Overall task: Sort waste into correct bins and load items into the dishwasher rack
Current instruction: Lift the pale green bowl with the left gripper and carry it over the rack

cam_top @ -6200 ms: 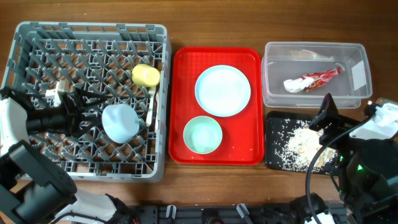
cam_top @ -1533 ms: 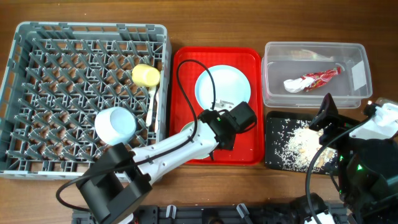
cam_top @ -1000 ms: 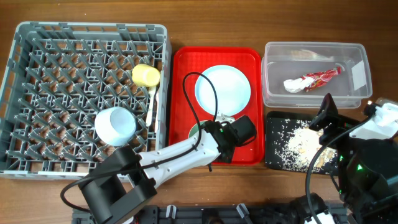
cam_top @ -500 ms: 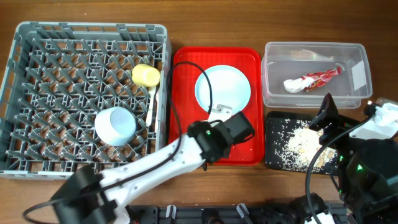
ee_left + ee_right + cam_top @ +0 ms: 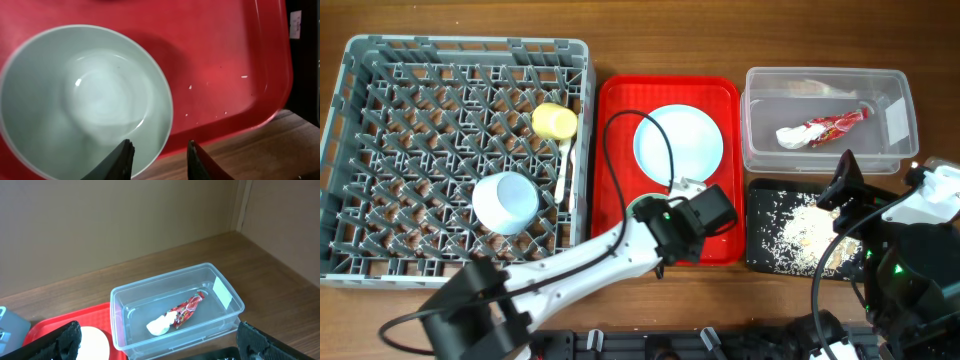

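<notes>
Grey plastic forms the single dishwasher rack [image 5: 380,130], which occupies the left end of the bench [image 5: 620,50]. It carries one small yellow cup [image 5: 555,121], one pale blue-white bowl [image 5: 505,201] and white cutlery [image 5: 565,165] lying along its right wall; whether that is one piece or two cannot be told. One flat red serving tray [image 5: 610,150] sits at the middle of the bench and holds one pale blue plate [image 5: 678,145] and one mint-green bowl [image 5: 85,100]. Two bins stand at the right end. One clear tub [image 5: 760,155] at the far right corner contains one red-and-white wrapper [image 5: 835,124] with a crumpled white piece [image 5: 792,137] touching its end. One black tray [image 5: 758,255] toward the near edge is strewn with pale crumbs [image 5: 800,240]. Left pincer [image 5: 160,162]: closing, one finger inside the mint-green bowl's rim and one outside, not yet clamping it. Right pincer [image 5: 162,339]: released, fingers wide apart with nothing between them, near the black tray.
</notes>
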{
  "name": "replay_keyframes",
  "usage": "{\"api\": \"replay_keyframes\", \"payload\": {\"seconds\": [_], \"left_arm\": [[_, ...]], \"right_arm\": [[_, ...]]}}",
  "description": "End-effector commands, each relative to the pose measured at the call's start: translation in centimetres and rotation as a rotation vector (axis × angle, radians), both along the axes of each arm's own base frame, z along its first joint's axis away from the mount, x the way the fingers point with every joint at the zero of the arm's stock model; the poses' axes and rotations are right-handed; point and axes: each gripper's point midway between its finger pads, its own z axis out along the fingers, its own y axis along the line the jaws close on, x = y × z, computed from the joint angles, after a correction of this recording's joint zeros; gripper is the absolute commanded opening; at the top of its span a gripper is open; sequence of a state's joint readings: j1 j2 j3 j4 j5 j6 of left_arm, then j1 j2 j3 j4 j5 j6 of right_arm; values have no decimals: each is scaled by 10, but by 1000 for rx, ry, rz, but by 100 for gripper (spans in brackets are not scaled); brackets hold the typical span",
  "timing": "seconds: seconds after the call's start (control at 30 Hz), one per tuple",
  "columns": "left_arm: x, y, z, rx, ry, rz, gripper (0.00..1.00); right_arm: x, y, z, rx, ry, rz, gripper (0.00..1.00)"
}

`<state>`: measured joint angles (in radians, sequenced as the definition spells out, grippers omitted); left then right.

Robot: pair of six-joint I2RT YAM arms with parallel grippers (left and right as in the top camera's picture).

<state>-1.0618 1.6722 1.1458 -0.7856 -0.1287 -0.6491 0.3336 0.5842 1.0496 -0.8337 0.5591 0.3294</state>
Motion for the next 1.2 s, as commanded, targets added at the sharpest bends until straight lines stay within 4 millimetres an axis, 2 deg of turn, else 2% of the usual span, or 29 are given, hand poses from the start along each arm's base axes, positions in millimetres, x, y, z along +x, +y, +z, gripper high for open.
{"api": "replay_keyframes", "payload": {"seconds": [0.0, 0.2, 0.37, 0.43, 0.53, 0.63, 0.8, 0.83, 0.93, 1.03, 1.1, 1.13, 1.17], "left_arm": [[-9, -6, -23, 28, 30, -24, 34], [-8, -3, -41, 89, 23, -25, 32], [-8, 0, -51, 119, 28, -23, 10], [-7, 0, -51, 118, 21, -22, 4], [0, 1, -47, 126, -13, -14, 4], [3, -4, -35, 105, -27, -27, 4], [23, -11, 38, 12, -87, -34, 4], [30, -11, 62, -30, -108, -40, 4], [45, -10, 119, -161, -160, -70, 4], [68, 12, 169, -275, -235, -40, 4], [84, 35, 193, -335, -267, 5, 4], [99, 56, 211, -407, -287, 26, 4], [107, 67, 220, -454, -295, 39, 4]], "right_arm": [[-1, -3, 4, 8, -14, -21, 100], [-1, -3, 4, 8, -14, -21, 100], [-1, -3, 4, 9, -14, -21, 100], [-1, -3, 4, 8, -14, -21, 100], [-1, -3, 4, 8, -14, -21, 100], [-1, -3, 4, 8, -14, -21, 100], [-1, -3, 4, 9, -14, -21, 100], [-1, -3, 4, 8, -14, -21, 100], [-1, -3, 4, 9, -14, -21, 100], [-1, -3, 4, 8, -14, -21, 100], [-1, -3, 4, 8, -14, -21, 99], [-1, -3, 4, 9, -14, -21, 100], [-1, -3, 4, 9, -14, -21, 100]]}}
